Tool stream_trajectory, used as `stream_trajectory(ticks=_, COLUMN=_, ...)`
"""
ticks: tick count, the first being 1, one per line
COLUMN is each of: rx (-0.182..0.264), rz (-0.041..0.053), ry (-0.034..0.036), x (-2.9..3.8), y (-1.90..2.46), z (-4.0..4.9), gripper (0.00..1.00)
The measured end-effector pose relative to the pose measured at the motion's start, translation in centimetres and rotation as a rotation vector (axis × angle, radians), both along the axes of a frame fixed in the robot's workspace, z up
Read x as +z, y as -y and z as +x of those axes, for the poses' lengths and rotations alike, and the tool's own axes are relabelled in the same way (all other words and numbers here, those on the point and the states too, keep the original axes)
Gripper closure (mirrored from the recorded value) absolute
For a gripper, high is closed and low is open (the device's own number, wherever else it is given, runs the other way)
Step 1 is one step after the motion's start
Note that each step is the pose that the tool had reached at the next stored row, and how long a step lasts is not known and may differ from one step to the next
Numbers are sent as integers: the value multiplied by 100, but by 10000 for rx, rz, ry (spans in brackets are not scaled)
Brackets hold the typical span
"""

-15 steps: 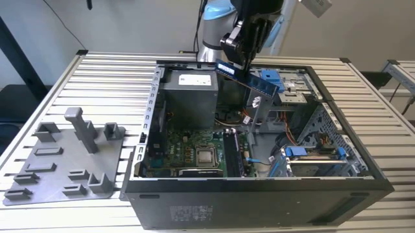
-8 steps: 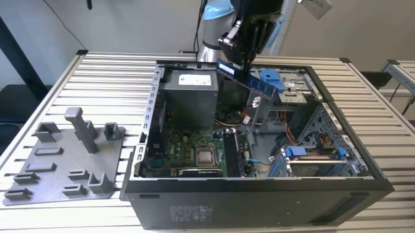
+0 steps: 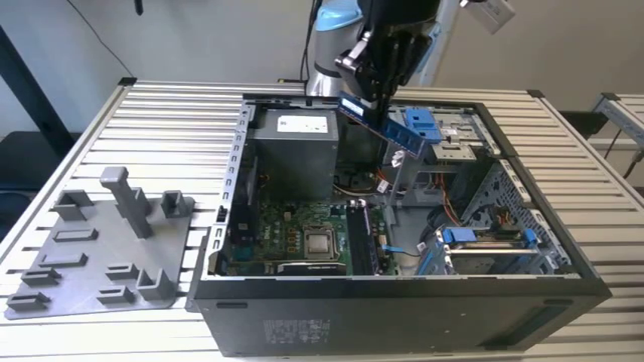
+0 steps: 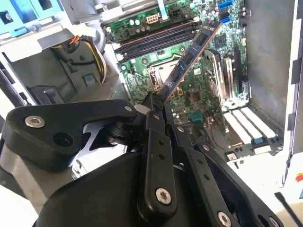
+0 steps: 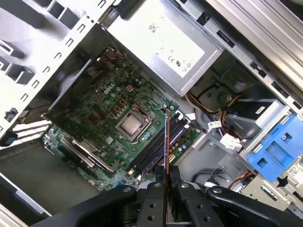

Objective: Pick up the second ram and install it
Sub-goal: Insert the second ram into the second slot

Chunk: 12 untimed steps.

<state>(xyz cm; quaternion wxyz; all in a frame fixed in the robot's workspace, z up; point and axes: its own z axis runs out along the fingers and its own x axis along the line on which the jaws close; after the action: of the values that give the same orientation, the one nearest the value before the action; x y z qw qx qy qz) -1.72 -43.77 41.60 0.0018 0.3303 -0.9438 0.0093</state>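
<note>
- Exterior view: the open computer case (image 3: 393, 280) lies on its side on a slatted table (image 3: 171, 113).
- The motherboard (image 3: 302, 226) lines the case floor, and its long black memory sockets (image 4: 156, 40) lie side by side.
- The gripper (image 3: 382, 96) is closed narrowly on the second ram (image 3: 403, 137), which hangs in the air above the case, well apart from the board.
- Orientation: in the exterior view the stick's long axis slopes down toward the exterior view's right. In the first wrist view it appears edge-on (image 5: 166, 142), at a clear angle to the sockets.
- Judgement: carrying it well probably means levelling the long edge, keeping it parallel to the empty socket, and staying clear of the case walls.
</note>
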Motion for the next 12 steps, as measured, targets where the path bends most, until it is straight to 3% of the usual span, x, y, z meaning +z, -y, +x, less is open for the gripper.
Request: stream_trajectory(ticks=12, rx=-1913, rz=-6, ry=0, x=-14, y=0, z=0, gripper=86)
